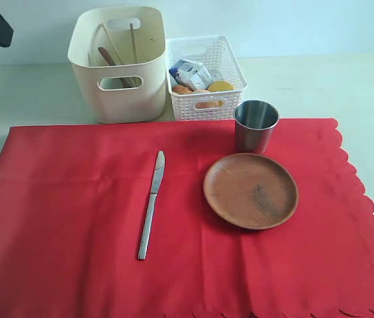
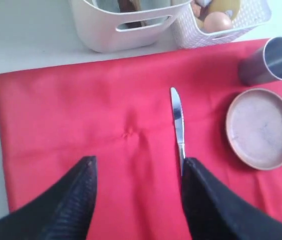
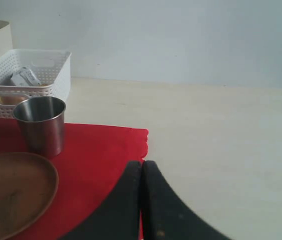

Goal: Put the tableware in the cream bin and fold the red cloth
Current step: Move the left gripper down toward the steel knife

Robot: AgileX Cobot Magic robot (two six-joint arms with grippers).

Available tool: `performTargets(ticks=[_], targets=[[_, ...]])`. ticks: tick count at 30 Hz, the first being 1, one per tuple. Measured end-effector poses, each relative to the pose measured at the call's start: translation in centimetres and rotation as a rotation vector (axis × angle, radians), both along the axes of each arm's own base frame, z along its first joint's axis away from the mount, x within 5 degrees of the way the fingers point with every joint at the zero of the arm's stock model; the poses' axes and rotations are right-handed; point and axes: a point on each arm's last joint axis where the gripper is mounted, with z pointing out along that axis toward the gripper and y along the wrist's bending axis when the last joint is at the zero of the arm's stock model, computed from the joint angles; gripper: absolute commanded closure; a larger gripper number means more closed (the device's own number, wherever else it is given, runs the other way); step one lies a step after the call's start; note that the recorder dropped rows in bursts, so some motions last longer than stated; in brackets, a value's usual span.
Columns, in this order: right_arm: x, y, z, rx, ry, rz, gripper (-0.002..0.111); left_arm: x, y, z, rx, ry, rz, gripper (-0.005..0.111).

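Pale blue-grey wall (image 3: 180, 40), cream tabletop (image 3: 220, 130) — perhaps laminate, soft light

The left gripper (image 2: 138, 162) hangs above the red cloth (image 2: 56, 115), facing steeply down at it and not touching the fabric. Its two black fingers (image 2: 76, 200) stand wide apart, ribbed on their inner faces, and hold nothing; cloth and a silver knife lying on it show in the gap between them. The right gripper (image 3: 141, 167) is aimed more forward than down, with its tips over the cloth's side edge. Its jaws are pressed flat together along their length, with nothing caught between them.
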Motion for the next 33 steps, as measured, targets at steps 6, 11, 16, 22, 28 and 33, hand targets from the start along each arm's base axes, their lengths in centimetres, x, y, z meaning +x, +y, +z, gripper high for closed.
performTargets(ticks=[6, 11, 16, 22, 28, 33], targets=[[0.0, 0.0, 0.0, 0.000, 0.000, 0.000, 0.108, -0.1, -0.6, -2.1, -0.077, 0.029, 0.019, 0.056], [0.0, 0.0, 0.0, 0.000, 0.002, 0.000, 0.108, -0.5, -1.4, -3.8, -0.081, 0.057, 0.001, 0.056], [0.0, 0.0, 0.0, 0.000, 0.002, 0.000, 0.108, -1.0, -2.6, -5.0, -0.080, 0.061, -0.033, 0.056], [0.0, 0.0, 0.0, 0.000, 0.002, 0.000, 0.108, -1.4, -3.5, -6.0, -0.075, 0.049, -0.064, 0.056], [0.0, 0.0, 0.0, 0.000, 0.004, 0.001, 0.108, -1.5, -3.6, -6.7, -0.072, 0.046, -0.061, 0.056], [0.0, 0.0, 0.0, 0.000, 0.004, 0.001, 0.108, -1.3, -3.6, -6.6, -0.077, 0.022, -0.053, 0.056]])
